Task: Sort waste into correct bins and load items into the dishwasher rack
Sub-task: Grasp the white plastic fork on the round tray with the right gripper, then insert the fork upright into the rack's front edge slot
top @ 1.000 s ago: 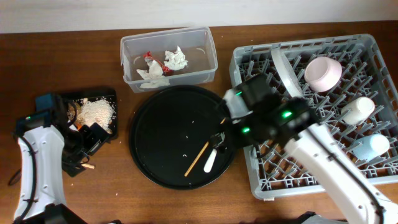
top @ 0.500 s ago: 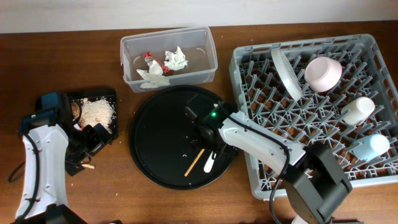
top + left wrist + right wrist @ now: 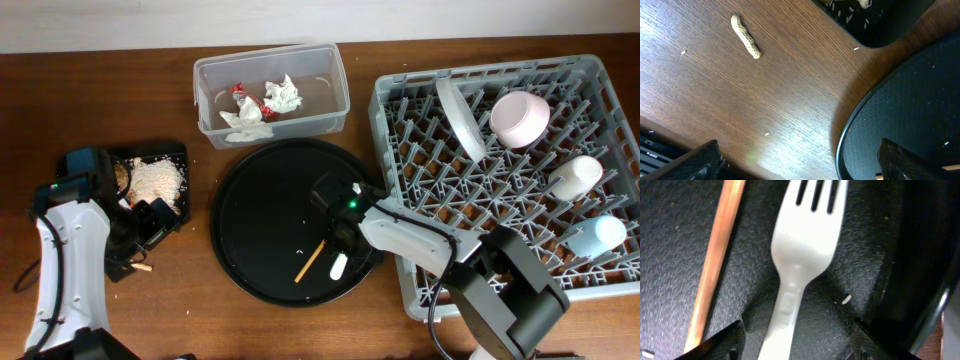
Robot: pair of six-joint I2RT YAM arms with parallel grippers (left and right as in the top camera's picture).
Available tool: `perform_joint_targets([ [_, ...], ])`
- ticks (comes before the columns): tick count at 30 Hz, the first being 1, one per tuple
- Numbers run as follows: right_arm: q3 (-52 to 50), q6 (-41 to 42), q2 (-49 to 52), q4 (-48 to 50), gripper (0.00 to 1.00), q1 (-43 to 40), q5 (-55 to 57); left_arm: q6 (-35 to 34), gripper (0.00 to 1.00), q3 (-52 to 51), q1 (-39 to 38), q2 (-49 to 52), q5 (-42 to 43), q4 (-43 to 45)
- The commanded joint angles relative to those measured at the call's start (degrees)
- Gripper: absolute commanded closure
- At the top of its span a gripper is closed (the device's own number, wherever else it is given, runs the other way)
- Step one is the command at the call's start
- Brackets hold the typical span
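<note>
Far left: left gripper (image 3: 800, 152) spread wide over bare wood, holding nothing; beige scrap (image 3: 745, 36) loose nearby, small black tray (image 3: 172, 150) just beside. Centre: white fork (image 3: 800, 245) flat on round black tray (image 3: 250, 230), wooden stick (image 3: 715, 265) alongside. Right gripper (image 3: 795, 340) straddling fork handle, fingers apart, no contact; fingertips cut off at frame edge. Right: rack (image 3: 500, 190), front-left part hidden by arm.

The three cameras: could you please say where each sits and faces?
Overhead: above the table, looking down; left arm and right arm show.
Left wrist: low over the table and the round tray's rim; its fingers show.
Right wrist: close above the fork and stick; its fingers show.
Shared: overhead and right wrist both see the fork.
</note>
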Motion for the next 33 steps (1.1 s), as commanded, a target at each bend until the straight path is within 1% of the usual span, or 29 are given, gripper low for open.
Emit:
perform_joint_targets([
  [1, -1.68, 0.22, 0.87, 0.76, 0.40, -0.28, 2.19, 0.94, 0.01, 0.02, -0.26, -0.28, -0.63, -0.09],
  [2, -1.68, -1.33, 0.87, 2.49, 0.51, -0.37, 4.46, 0.94, 0.01, 0.02, -0.26, -0.28, -0.63, -0.09],
  [3, -1.68, -2.38, 0.87, 4.59, 0.54, -0.37, 4.94, 0.94, 0.01, 0.02, -0.26, -0.28, -0.61, -0.07],
  [4, -1.68, -2.78, 0.87, 5.99, 0.65, -0.33, 4.94, 0.94, 0.01, 0.02, -0.26, -0.28, -0.61, -0.07],
  [5, -1.68, -2.75, 0.87, 6.38, 0.71, -0.31, 4.68, 0.94, 0.01, 0.02, -0.26, -0.28, -0.63, -0.07],
  [6, -1.68, -2.78, 0.87, 6.38, 0.72, -0.33, 4.52, 0.94, 0.01, 0.02, -0.26, -0.28, -0.63, -0.07],
  [9, -1.66, -2.80, 0.87, 6.40, 0.81, -0.33, 3.02, 0.94, 0.01, 0.02, -0.26, -0.28, -0.63, -0.07],
  [10, -1.64, -2.80, 0.87, 6.40, 0.81, -0.33, 2.54, 0.94, 0.01, 0.02, -0.26, -0.28, -0.63, -0.04],
  [13, -1.60, -2.80, 0.74, 6.40, 0.94, -0.33, 1.49, 0.94, 0.01, 0.02, -0.26, -0.28, -0.63, -0.04],
  [16, -1.46, -3.02, 0.42, 6.45, 0.96, -0.33, 1.53, 0.94, 0.01, 0.02, -0.26, -0.28, -0.63, -0.04],
  [18, -0.20, -7.21, -0.90, 6.36, 0.96, -0.33, 0.28, 0.94, 0.01, 0.02, -0.26, -0.28, -0.63, -0.04],
  [20, 3.15, -10.16, -3.76, 3.41, 0.96, -0.33, 0.00, 0.94, 0.01, 0.02, -0.26, -0.28, -0.63, 0.20],
  [24, 12.90, -20.17, -13.73, -6.19, 0.96, -1.57, 0.92, 0.94, 0.01, 0.02, -0.26, -0.28, -0.66, 0.61],
  [26, 15.56, -24.37, -18.29, -11.37, 0.96, -6.21, 2.19, 0.94, 0.01, 0.02, -0.26, -0.28, -1.09, 0.61],
  [27, 15.58, -28.09, -19.98, -14.47, 0.96, -10.54, 2.16, 0.94, 0.01, 0.02, -0.26, -0.28, -1.20, 0.59],
  [30, 14.75, -42.16, -19.58, -24.24, 0.96, -22.49, 2.10, 0.94, 0.01, 0.02, -0.26, -0.28, -1.25, 0.63],
  [31, 13.90, -44.74, -19.47, -25.20, 0.96, -24.37, 1.70, 0.94, 0.01, 0.02, -0.26, -0.28, -1.22, 0.79],
  [33, 11.54, -46.75, -19.21, -24.83, 0.96, -25.49, 0.44, 0.94, 0.01, 0.02, -0.26, -0.28, -1.22, 0.81],
])
